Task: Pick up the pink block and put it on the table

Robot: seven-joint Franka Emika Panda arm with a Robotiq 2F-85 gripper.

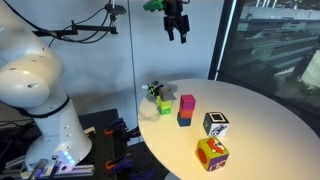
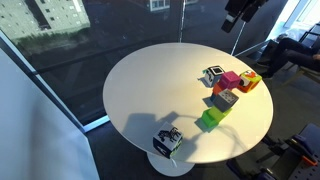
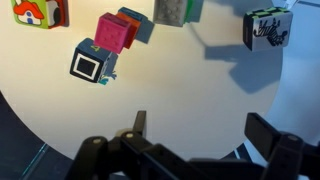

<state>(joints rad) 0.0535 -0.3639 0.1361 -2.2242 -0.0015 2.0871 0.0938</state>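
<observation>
End effector [image 1: 176, 34] hangs open above the smooth round table [image 1: 262, 118], pink block [image 1: 187, 102] atop orange cube [image 1: 185, 118].

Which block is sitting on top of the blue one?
The plain orange block, resting on the blue block; the orange-and-pink cube is patterned and stands apart from them.

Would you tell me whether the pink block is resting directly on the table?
No, in an exterior view the pink block sits on top of the orange cube, not on the table.
</observation>
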